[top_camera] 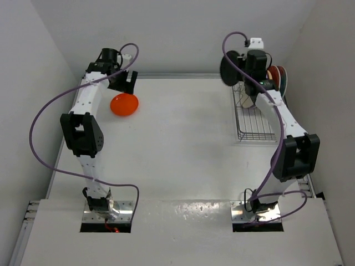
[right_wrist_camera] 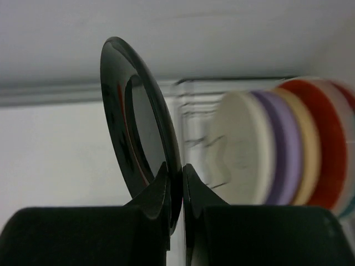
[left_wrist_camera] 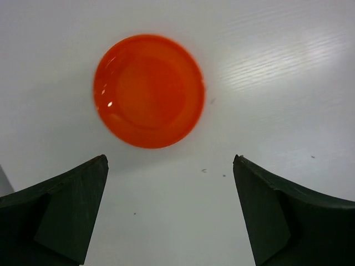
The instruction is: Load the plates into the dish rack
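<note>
A small orange plate (top_camera: pixel 124 105) lies flat on the white table at the far left. My left gripper (top_camera: pixel 128 83) hovers just behind it, open and empty; the left wrist view shows the orange plate (left_wrist_camera: pixel 148 91) ahead of the wide-spread gripper (left_wrist_camera: pixel 170 160). My right gripper (right_wrist_camera: pixel 176 169) is shut on the lower rim of a glossy black plate (right_wrist_camera: pixel 133 122), held upright in the air. From above, the black plate (top_camera: pixel 229 67) hangs at the left far corner of the dish rack (top_camera: pixel 252 124). Cream (right_wrist_camera: pixel 238 149), lavender (right_wrist_camera: pixel 283 149), tan (right_wrist_camera: pixel 302 144) and red (right_wrist_camera: pixel 327 144) plates stand upright beside it.
The wire rack sits along the right wall (top_camera: pixel 327 83), its near half holding no plates. The back wall (top_camera: pixel 177 33) is close behind both grippers. Purple cables (top_camera: pixel 50 111) loop off each arm.
</note>
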